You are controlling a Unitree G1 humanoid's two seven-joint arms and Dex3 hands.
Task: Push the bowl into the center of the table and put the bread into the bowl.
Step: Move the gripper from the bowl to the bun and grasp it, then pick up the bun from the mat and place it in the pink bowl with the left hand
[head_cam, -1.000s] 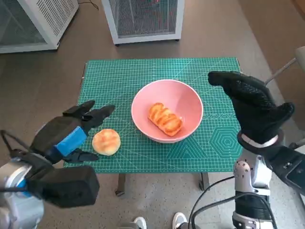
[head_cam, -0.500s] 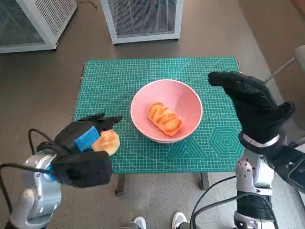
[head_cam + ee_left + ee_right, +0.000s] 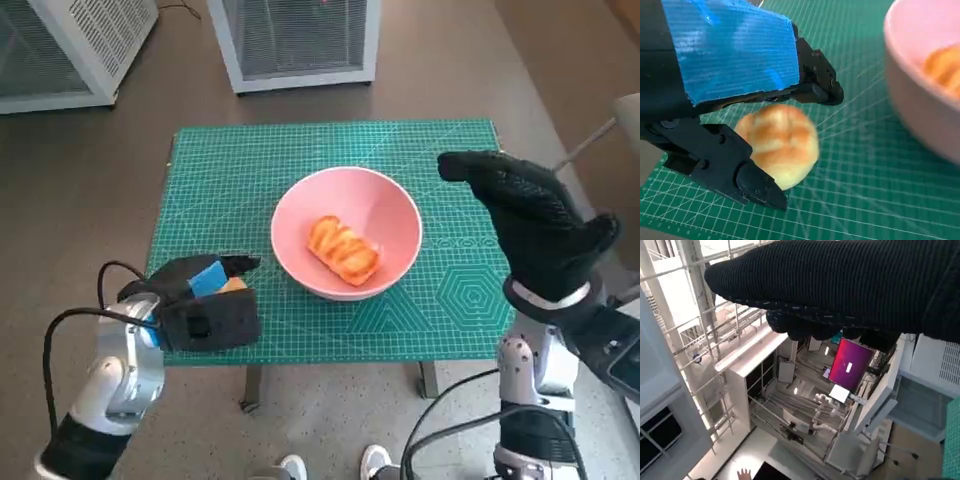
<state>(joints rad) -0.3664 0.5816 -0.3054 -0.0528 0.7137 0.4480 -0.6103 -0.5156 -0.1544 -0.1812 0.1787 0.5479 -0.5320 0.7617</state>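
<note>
— Bowl [image 3: 346,245] first: what's in it?

— Pink bowl, sitting near the middle of the green tabletop [image 3: 440,300], upright. It holds one glazed, ridged loaf [image 3: 343,250]. That loaf lies on the bowl's floor with its long axis running diagonally, one end toward the far left rim of the bowl, the other toward the near right rim.

— And the round bun?

— The round bun [image 3: 777,142] is outside the bowl, on the tabletop to the bowl's left and near the front edge. It is close to the bowl's wall but apart from it. It has no real long axis; its browned, creased top faces up.

— Left robot hand?

— The left robot hand [image 3: 205,295] sits over the bun, blue-taped back uppermost. In the left wrist view its fingers [image 3: 812,75] lie on the far side of the bun and the thumb [image 3: 725,165] on the near side, with the bun between them. They are spread wide enough to bracket it. The thumb looks to be touching the bun's lower edge; whether the fingers press on it I cannot tell, so I wouldn't call it a firm grip.

— Right robot hand?

— The right robot hand [image 3: 535,225] is raised to the right of the bowl, well apart from it, gloved fingers extended and holding nothing.
</note>
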